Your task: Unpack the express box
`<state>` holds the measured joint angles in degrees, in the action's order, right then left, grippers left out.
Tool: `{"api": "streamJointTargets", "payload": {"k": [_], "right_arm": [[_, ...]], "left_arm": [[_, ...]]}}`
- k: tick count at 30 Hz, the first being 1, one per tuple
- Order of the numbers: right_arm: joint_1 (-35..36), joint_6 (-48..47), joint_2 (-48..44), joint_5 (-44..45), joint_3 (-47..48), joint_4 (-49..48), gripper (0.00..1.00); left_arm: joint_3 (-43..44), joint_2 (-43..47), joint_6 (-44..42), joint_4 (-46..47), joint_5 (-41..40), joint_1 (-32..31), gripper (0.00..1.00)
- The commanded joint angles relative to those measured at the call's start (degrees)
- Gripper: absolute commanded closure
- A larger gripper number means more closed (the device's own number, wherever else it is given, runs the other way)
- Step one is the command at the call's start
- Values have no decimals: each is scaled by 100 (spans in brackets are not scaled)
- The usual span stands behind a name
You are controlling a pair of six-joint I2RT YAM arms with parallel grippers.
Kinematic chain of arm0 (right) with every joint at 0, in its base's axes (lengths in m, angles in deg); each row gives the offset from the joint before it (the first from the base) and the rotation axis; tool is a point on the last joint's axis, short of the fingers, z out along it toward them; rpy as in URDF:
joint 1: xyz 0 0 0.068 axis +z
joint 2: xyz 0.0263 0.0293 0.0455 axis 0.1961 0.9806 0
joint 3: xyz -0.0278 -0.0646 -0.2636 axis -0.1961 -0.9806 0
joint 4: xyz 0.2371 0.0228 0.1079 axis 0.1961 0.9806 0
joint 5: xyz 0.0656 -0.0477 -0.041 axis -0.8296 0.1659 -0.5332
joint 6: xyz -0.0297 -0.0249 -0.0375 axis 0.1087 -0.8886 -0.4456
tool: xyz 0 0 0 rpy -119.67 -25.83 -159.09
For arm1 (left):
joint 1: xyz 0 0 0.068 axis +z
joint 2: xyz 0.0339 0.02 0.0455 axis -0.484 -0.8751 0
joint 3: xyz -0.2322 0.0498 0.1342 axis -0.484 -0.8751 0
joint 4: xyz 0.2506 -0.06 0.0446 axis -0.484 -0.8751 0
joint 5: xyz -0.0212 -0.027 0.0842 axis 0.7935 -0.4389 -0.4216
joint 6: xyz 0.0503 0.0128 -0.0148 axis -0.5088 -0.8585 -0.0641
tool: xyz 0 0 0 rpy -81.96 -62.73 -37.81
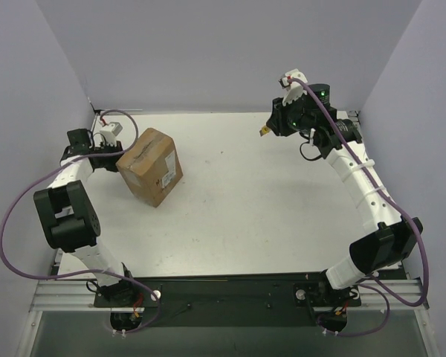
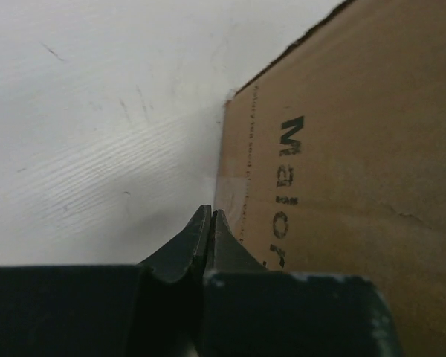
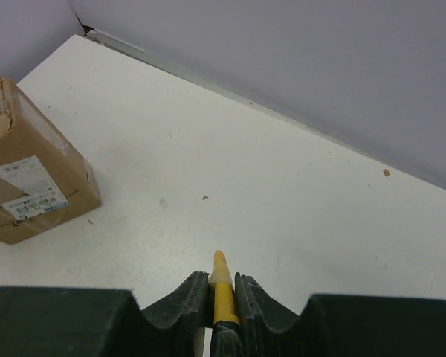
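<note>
The express box (image 1: pixel 150 165) is a brown carton standing tilted on the left of the white table, its white label (image 1: pixel 168 172) facing right. It fills the right of the left wrist view (image 2: pixel 342 149) and sits at the far left of the right wrist view (image 3: pixel 30 186). My left gripper (image 1: pixel 113 158) is shut, its tips (image 2: pixel 210 213) pressed together with nothing between them, right at the box's left side edge. My right gripper (image 1: pixel 273 123) hovers at the back right, far from the box, shut (image 3: pixel 221 281) on a yellow utility knife (image 3: pixel 221 286) whose tip points leftward (image 1: pixel 264 131).
Purple walls (image 1: pixel 230 52) enclose the table on the left, back and right. A metal rail (image 1: pixel 230 294) with both arm bases runs along the near edge. Purple cables (image 1: pixel 7 216) loop beside each arm. Bare white tabletop (image 1: pixel 260 201) lies between box and right arm.
</note>
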<state>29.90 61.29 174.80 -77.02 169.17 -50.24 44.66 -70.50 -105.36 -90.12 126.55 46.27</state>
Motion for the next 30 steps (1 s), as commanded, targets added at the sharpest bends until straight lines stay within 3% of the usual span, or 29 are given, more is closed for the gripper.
{"api": "streamJointTargets", "payload": {"k": [1,17,22,23,25,30], "right_arm": [[101,236,2,149,-22,-259,100],[233,139,125,351,-101,-250,100],[207,96,81,282,-154,-198,100],[163,87,46,238,-154,-180,100],[84,95,45,-16,-92,-101,100],[-40,-352,142,-939,189,232,100]], "left_arm": [[-290,385,-201,329,993,-176,100],[-1310,666,528,996,1161,-1679,100],[-1056,806,125,49,1318,-1539,100],[-933,885,-94,-197,1415,-1373,98],[-757,1157,-306,-970,1600,-1206,74],[6,1685,-580,-1649,1635,-897,48]]}}
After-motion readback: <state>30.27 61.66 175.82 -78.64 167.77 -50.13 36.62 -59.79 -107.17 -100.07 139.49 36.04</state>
